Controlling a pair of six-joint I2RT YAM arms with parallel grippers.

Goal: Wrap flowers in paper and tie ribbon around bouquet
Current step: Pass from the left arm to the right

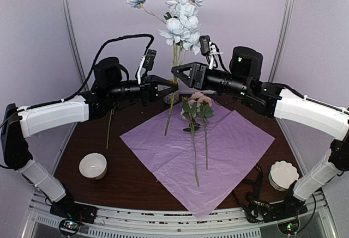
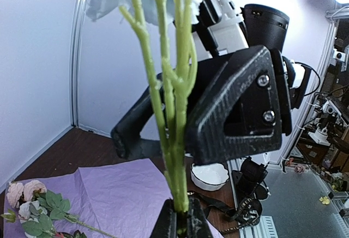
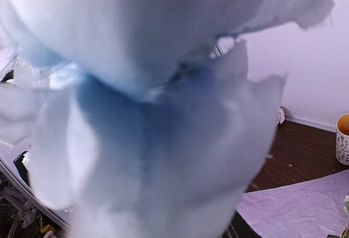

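Arms reach inward from both sides and meet over the far half of the table. The left gripper is clamped tight on the green stems of the flowers, holding them upright, blooms high above. The right gripper comes in level, its 2 fingers parted either side of those stems; contact is unclear. A blurred bloom fills its wrist view, hiding its fingers. The paper lies flat below, lilac face up, with 2 pink rose stems on it and its near corner at the table's front edge. A cup, a bowl and the ribbon sit off its sides.
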